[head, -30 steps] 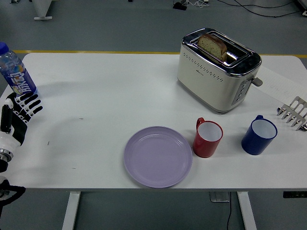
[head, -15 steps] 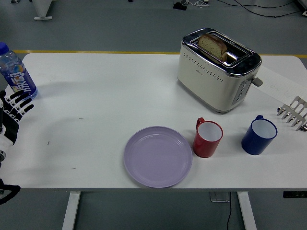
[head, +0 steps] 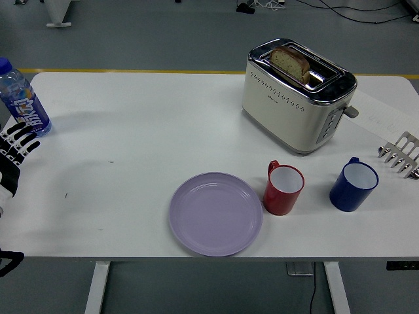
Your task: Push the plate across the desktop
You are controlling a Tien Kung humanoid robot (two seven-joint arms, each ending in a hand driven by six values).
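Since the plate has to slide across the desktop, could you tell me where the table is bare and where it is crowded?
The widest bare stretch lies left of the purple plate, reaching to the water bottle and the left hand at the edge. The far strip left of the toaster is also free. Right is crowded: the red mug nearly touches the plate, then the blue mug.

The clear plastic bottle with a blue cap (head: 21, 98) has a bright blue label with big letters on it (too blurry to read). The shiny cream toaster (head: 296, 97) has a tiny mark, also unreadable.
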